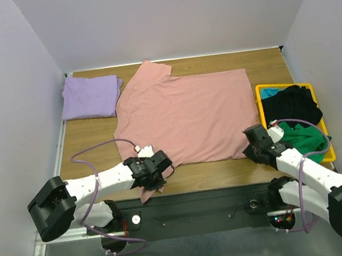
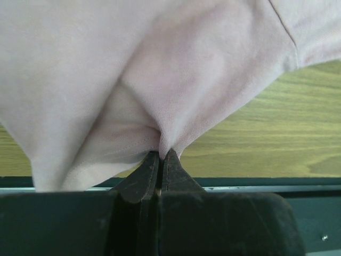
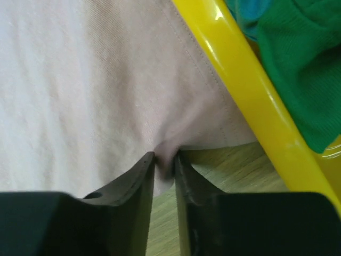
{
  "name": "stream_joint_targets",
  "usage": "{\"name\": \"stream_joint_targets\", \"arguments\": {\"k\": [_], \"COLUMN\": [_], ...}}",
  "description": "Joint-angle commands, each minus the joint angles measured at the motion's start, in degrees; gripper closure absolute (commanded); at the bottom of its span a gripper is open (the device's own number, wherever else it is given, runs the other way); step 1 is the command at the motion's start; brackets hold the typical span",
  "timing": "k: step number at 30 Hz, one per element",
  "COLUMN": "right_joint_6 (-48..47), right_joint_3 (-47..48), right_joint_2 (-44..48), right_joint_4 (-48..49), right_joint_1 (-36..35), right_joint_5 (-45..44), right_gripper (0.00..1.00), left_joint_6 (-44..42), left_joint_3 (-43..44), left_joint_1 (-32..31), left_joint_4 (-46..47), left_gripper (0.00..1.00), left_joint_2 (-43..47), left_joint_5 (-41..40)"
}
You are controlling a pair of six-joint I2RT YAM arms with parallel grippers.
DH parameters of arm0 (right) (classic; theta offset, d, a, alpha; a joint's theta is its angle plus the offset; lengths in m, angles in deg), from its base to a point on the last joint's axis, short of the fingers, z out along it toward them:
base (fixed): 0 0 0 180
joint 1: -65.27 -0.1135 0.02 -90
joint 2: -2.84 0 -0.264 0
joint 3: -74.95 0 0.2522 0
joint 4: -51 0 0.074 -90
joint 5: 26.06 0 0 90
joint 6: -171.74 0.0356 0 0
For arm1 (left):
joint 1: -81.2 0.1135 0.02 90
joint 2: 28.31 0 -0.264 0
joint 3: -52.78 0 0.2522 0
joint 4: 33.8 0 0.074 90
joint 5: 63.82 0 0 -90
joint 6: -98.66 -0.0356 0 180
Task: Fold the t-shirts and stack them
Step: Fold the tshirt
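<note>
Left hand: clamped on the pink shirt, at its near corner.
Right hand: closing on the other near corner, beside the yellow bin.
Fold: raise both together and keep the hem taut as you go.

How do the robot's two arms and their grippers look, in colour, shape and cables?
Both the left arm and the right arm have white tube-like links between bulky black joint housings. A thin lilac cable loops beside each. The left gripper and right gripper each have two black fingers tapering to narrow tips. I see no readable markings.
</note>
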Motion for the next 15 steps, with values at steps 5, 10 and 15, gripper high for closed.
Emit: {"name": "stream_joint_targets", "arguments": {"k": [5, 10, 15], "right_joint_6": [-3.43, -6.07, -8.88], "right_joint_3": [1.64, 4.54, 9.11], "right_joint_2": [2.62, 2.72, 0.7], "right_joint_4": [1.66, 1.66, 1.66], "right_joint_1": [-0.39, -0.3, -0.3], "right_joint_5": [0.11, 0.55, -1.46], "right_gripper": [0.96, 1.0, 0.99], "left_joint_6": [-3.98, -10.22, -14.53], "left_joint_3": [4.5, 6.69, 12.39], "left_joint_1": [2.83, 7.57, 12.5], "left_joint_4": [-2.29, 1.49, 0.26], "left_gripper": [1.0, 1.0, 1.0], "left_joint_2": [1.6, -0.33, -2.35], "left_joint_5": [-3.97, -2.22, -6.51]}}
